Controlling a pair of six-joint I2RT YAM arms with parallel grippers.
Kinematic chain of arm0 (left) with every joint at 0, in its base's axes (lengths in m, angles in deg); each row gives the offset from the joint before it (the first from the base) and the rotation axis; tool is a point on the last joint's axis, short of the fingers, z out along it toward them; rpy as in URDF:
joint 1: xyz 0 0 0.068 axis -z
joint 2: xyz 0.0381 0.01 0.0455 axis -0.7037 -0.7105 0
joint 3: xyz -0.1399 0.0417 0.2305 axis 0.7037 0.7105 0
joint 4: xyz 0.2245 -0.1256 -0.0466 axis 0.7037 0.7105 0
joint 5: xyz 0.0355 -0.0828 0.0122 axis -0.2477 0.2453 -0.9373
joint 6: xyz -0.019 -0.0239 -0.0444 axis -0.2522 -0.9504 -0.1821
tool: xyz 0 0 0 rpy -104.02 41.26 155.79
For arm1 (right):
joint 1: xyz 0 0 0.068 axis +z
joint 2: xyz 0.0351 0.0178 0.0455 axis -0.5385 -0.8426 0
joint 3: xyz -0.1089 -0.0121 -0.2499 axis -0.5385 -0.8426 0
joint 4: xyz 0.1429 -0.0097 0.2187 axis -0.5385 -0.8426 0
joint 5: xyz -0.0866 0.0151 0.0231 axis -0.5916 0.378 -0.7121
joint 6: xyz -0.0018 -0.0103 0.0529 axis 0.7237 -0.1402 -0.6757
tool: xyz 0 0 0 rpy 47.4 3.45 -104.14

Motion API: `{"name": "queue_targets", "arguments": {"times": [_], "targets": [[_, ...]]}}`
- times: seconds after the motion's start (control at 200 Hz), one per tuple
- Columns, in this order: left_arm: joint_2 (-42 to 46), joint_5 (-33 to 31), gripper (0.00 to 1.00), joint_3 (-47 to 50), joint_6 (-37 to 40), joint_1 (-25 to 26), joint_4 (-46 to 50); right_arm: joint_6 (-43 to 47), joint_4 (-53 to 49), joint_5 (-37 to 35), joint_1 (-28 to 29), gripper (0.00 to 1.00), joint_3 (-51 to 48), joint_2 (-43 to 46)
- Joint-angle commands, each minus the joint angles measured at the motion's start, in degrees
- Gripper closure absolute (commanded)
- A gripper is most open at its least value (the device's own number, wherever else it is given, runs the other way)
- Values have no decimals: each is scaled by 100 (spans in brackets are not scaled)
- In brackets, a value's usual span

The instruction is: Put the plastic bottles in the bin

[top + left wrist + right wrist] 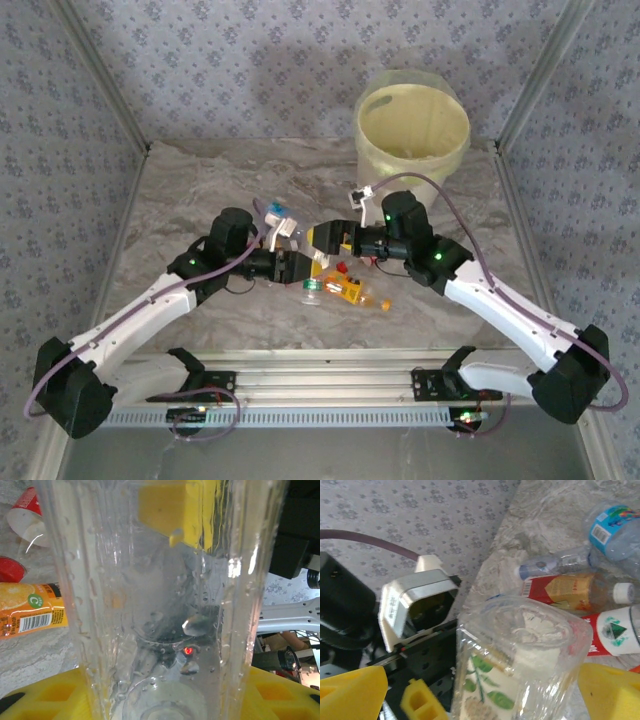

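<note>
Well short of the bin (440, 158), the left fingers (47, 696) clench a clear bottle (160, 605) between the released, wide-spread right fingers (350, 690), seemingly offering it to the bin-side arm.

One bin (412, 125) is standing. Two arms are showing, the left arm (140, 312) and the right arm (505, 300). The right wrist camera is showing at least five plastic bottles (520, 670); the whole heap I am not managing to count.
</note>
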Motion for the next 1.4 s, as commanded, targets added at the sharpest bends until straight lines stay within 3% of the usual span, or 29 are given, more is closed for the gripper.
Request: {"name": "queue_targets", "arguments": {"times": [0.0, 0.415, 0.565, 0.785, 0.959, 1.164, 1.399], "targets": [[25, 325, 50, -305, 87, 95, -279, 173, -149, -215, 112, 0, 237, -142], [95, 521, 50, -217, -22, 112, -635, 60, 138, -152, 85, 5, 171, -377], [69, 482, 49, -252, 47, 110, -486, -28, 271, -104, 26, 15, 67, -303], [-8, 225, 35, -310, 157, 127, -284, 16, 96, -153, -21, 30, 95, -143], [-20, 126, 1, -520, 467, 177, -137, 165, -214, -283, -176, 32, 140, 46], [30, -77, 0, -1045, 1669, 195, 597, 860, -1236, -725, -655, 32, 600, 366], [-250, -345, 0, -1758, 2473, 222, 864, 1564, -1989, -1164, -1420, 32, 1449, 510]]}}
